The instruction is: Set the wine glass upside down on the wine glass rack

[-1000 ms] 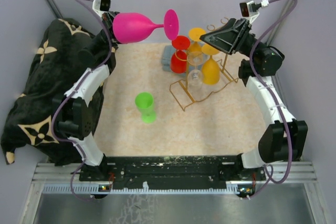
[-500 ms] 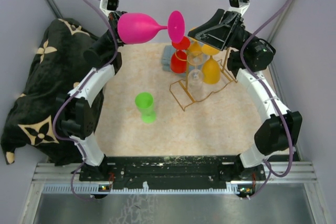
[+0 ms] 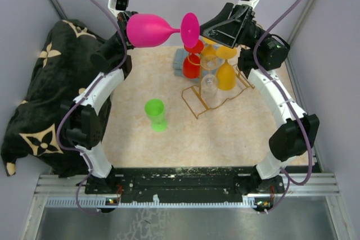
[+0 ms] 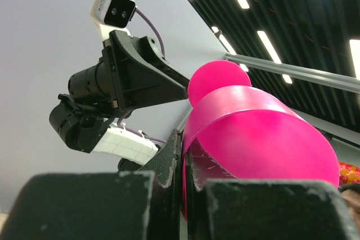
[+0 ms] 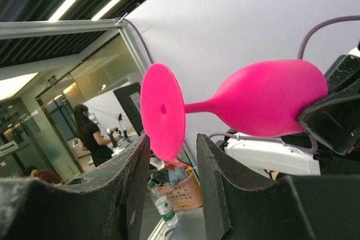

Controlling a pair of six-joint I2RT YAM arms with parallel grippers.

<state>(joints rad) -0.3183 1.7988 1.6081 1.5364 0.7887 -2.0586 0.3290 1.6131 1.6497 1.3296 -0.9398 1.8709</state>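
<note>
My left gripper (image 3: 127, 26) is shut on the rim of a pink wine glass (image 3: 151, 30), held sideways high above the mat, its foot (image 3: 189, 30) pointing right. In the left wrist view the fingers pinch the bowl wall (image 4: 253, 139). My right gripper (image 3: 203, 31) is open, its fingertips just short of the pink foot (image 5: 163, 111), not touching it. The gold wire rack (image 3: 216, 91) stands on the mat below, holding red (image 3: 192, 63), orange (image 3: 225, 74), yellow and clear (image 3: 209, 82) glasses upside down.
A green wine glass (image 3: 154, 113) stands on the beige mat (image 3: 225, 133) at centre left. A black patterned cloth (image 3: 39, 94) lies off the mat's left side. A grey-blue object (image 3: 179, 60) sits behind the red glass.
My right gripper has moved left and up to the pink glass's foot. My left gripper has shifted the pink glass slightly right.
</note>
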